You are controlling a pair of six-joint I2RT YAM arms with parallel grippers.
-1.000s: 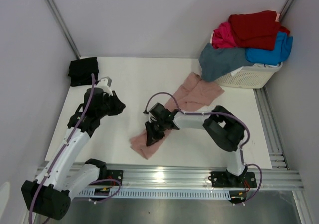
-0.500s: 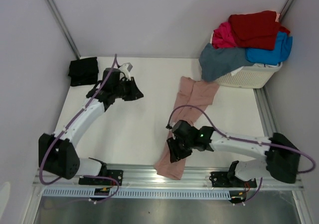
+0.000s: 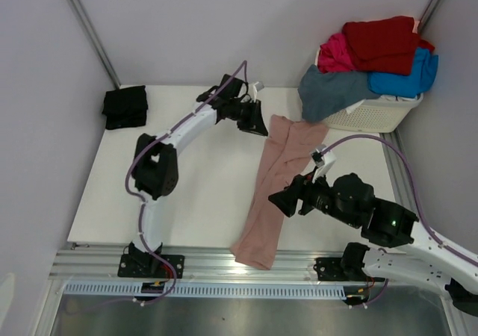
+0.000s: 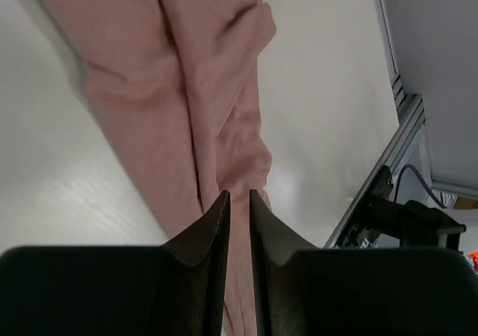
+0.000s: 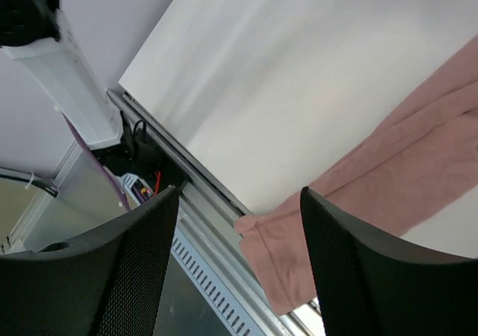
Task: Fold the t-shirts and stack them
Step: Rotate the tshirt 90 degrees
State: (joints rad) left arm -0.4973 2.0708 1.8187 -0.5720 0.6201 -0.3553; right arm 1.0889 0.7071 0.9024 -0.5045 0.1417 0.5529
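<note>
Over the table's near edge the dusty-pink t-shirt (image 3: 280, 187) hangs, hem hidden; right gripper (image 3: 281, 201) gapes empty, left gripper (image 3: 258, 124) nearly closed, empty.

Bare table (image 3: 202, 187) left of pink tee (image 3: 276, 187)

White table (image 3: 202, 194) bears pink tee (image 3: 278, 179), black tee (image 3: 125, 106), basket (image 3: 373, 116).

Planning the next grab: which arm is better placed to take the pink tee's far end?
Left, probably. Its hand hovers beside the pink tee's far end, fingers nearly shut. The right hand is open, off the cloth near its middle.
</note>
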